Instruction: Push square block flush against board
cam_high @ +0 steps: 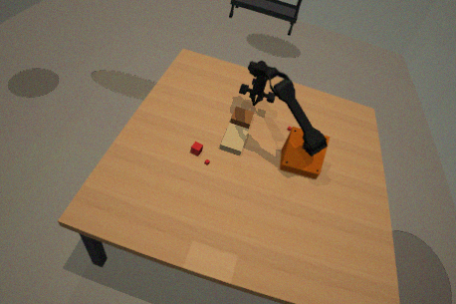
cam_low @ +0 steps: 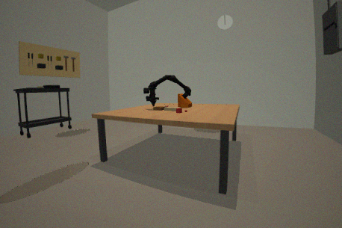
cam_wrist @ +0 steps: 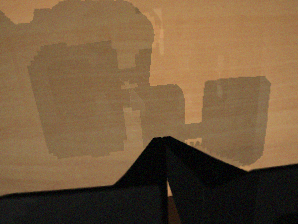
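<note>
The brown square block [cam_high: 242, 115] [cam_low: 159, 108] lies at the far end of the pale board [cam_high: 234, 138] [cam_low: 171, 108]. Its near side appears to meet the board's end, and their left edges look about even; a thin gap or small offset is too small to tell. A sliver of brown [cam_wrist: 172, 212] shows at the bottom of the wrist view. My gripper [cam_high: 254, 104] [cam_low: 153, 105] [cam_wrist: 162, 145] is shut and empty. Its tips are just beyond the block's far side, seemingly a little above the table, and appear apart from the block.
A red cube [cam_high: 196, 149] [cam_low: 179, 111] and a small red piece [cam_high: 207, 161] [cam_low: 186, 111] lie to the left of and nearer than the board. Another small red piece [cam_high: 290, 129] lies by the arm's orange base [cam_high: 302, 155] [cam_low: 184, 101], right of the board.
</note>
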Robot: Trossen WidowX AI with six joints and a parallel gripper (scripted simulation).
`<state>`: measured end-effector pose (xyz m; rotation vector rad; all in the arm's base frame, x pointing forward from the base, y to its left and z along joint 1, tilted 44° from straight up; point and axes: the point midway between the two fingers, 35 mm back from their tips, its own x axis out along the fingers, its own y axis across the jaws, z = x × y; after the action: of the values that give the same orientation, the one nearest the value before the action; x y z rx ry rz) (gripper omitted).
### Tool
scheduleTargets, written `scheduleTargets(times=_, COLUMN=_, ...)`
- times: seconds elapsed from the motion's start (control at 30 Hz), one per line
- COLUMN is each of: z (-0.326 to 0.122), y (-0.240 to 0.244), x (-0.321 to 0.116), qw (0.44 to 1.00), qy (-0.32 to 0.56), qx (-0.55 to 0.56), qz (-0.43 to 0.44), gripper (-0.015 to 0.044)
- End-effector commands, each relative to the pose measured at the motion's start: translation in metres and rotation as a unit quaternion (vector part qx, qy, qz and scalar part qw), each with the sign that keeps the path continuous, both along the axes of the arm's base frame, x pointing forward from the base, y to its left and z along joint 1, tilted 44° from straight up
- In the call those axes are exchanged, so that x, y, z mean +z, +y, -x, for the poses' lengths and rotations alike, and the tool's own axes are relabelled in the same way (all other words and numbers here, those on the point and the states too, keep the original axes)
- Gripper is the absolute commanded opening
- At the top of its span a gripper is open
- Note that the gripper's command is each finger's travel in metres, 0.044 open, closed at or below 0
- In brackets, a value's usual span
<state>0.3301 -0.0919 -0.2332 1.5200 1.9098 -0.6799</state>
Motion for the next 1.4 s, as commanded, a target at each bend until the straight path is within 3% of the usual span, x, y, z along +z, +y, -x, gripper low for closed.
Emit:
scheduleTargets(times=0.0, z=-0.009, y=-0.021, x=0.021, qw=1.0, qy=-0.011, qx=0.0, qz=0.007, gripper=0.0)
scheduleTargets(times=0.43, z=-0.035, y=0.008, x=0.041, qw=1.0, qy=-0.004, qx=-0.008, qz=0.007, gripper=0.0)
scheduleTargets(times=0.63, z=-0.027, y=0.046, x=0.0, qw=1.0, qy=-0.004, qx=-0.008, qz=0.005, gripper=0.0)
scheduleTargets(times=1.37, z=-0.025, y=0.063, x=0.016, qw=1.0, qy=-0.004, qx=-0.008, qz=0.005, gripper=0.0)
